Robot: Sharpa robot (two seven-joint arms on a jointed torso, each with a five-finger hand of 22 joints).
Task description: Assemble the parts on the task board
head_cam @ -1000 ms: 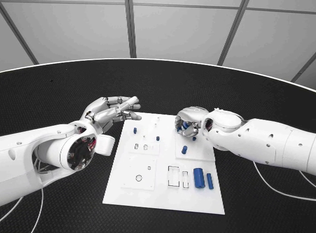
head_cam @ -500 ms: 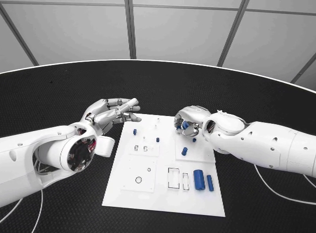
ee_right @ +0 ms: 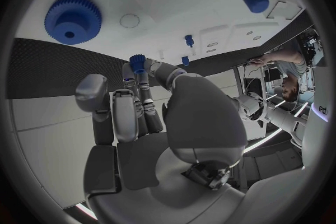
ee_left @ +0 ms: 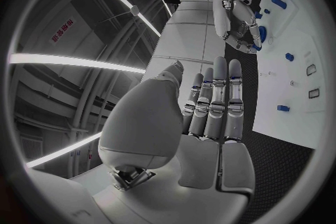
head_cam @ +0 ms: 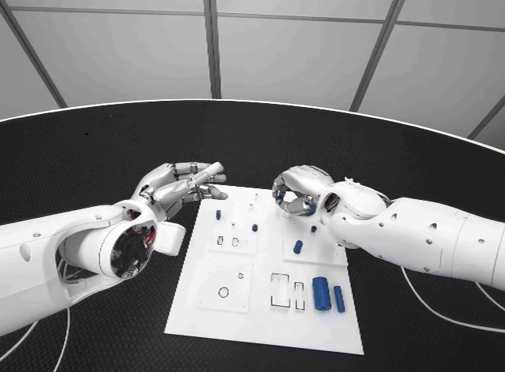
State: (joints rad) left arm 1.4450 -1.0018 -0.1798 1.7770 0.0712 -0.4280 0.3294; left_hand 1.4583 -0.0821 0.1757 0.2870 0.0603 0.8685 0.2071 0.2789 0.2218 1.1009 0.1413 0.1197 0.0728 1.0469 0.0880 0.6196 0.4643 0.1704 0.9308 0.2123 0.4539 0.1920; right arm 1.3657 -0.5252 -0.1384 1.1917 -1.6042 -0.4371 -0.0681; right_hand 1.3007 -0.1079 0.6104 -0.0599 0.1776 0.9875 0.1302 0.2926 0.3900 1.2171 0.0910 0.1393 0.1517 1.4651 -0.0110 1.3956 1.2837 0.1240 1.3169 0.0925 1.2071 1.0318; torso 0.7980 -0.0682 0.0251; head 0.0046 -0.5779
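Observation:
The white task board [head_cam: 264, 314] lies in the middle of the table. My right hand [head_cam: 300, 190] hovers over its far right corner and pinches a small blue gear [ee_right: 137, 61] at its fingertips. The left wrist view shows this hand [ee_left: 238, 14] with the blue piece [ee_left: 261, 33] in it. My left hand [head_cam: 185, 186] is by the board's far left corner, fingers stretched out and holding nothing. On the board are two small blue pegs [head_cam: 219, 215], [head_cam: 256, 228], a short blue piece [head_cam: 298, 247], a thick blue cylinder [head_cam: 319, 294] and a thinner one [head_cam: 338, 298]. A large blue gear [ee_right: 73, 18] lies under my right hand.
The black table [head_cam: 118, 147] runs wide around the board. Rectangular slots [head_cam: 279, 289] and a small ring hole [head_cam: 223, 292] mark the board's near half. A white cable [head_cam: 442, 310] trails on the table on the near side of my right arm.
My right hand has drawn slightly toward the board's far edge with the small gear in it. The head view shifted a little; my left hand keeps its place.

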